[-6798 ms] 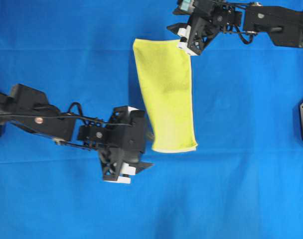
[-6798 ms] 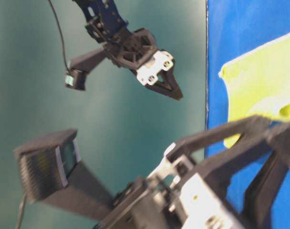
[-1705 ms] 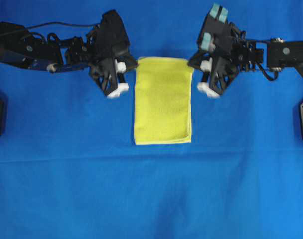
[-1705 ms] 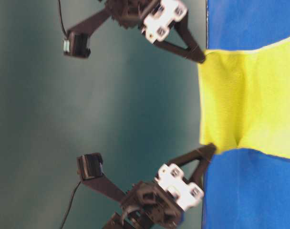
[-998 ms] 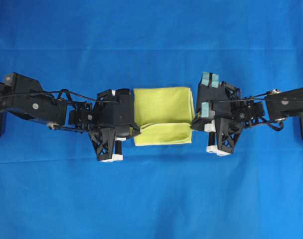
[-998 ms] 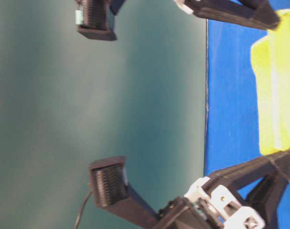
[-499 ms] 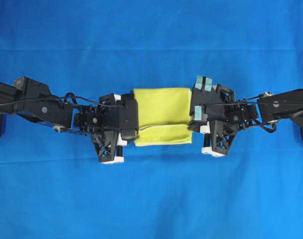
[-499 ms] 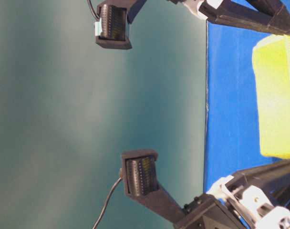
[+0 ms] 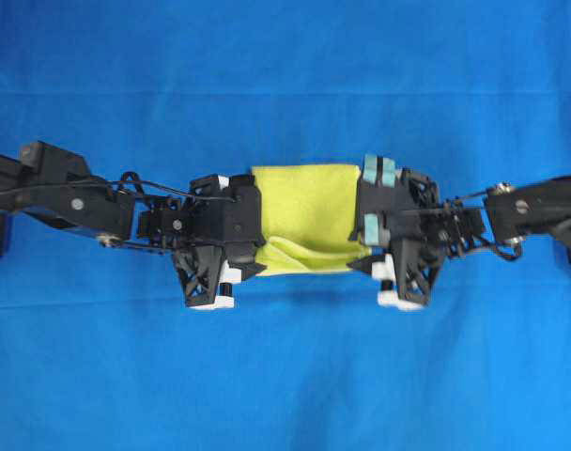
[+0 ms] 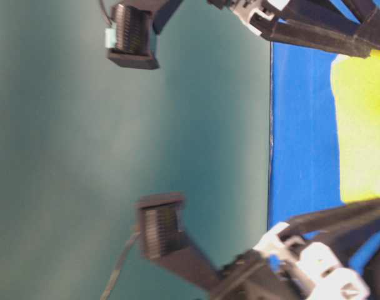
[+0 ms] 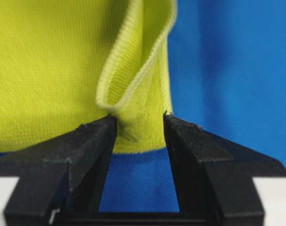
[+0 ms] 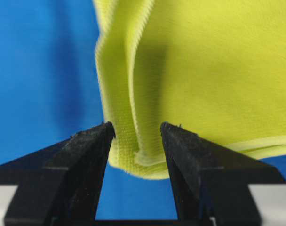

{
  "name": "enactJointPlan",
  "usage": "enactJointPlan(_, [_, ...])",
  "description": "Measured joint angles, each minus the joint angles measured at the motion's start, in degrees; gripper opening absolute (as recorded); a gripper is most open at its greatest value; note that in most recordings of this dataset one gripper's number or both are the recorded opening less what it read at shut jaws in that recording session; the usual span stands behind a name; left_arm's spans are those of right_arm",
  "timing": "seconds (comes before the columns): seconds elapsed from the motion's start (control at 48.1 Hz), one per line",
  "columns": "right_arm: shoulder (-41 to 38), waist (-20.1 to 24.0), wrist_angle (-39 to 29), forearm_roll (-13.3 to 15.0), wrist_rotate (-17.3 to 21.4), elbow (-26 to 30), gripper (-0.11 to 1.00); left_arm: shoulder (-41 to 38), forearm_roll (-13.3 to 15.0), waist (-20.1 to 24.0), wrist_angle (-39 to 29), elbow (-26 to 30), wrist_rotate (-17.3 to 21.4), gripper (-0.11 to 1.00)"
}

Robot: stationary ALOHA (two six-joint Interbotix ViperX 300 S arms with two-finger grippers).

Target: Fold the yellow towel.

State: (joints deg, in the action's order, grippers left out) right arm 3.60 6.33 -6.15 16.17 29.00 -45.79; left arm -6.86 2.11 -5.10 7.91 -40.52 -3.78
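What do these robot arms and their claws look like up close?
Both arms are black with thin black cables running along them. The left gripper and right gripper have black, wedge-shaped fingers on white mounts. The right one carries pale teal blocks on top.

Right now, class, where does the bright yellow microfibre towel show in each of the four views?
Overhead: yellow microfibre towel centre, between both arms.
Table-level: right edge.
Left wrist: upper left, its edge between the gripper's fingers.
Right wrist: upper right.
Shared landmark: blue cloth beneath.
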Motion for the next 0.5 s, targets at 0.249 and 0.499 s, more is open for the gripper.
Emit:
enactJointPlan(0.249, [6.6,6.2,-3.6,0.0,0.0,0.6,0.52,9.1,-0.1,-2.8,-3.3,-2.4,0.4,0.42])
enactJointPlan(0.499, [18.0,6.9,-5.3,2.5,-0.6,-2.1,0.52,18.2,-0.1,-4.2,-3.4,-7.0,0.4,0.42])
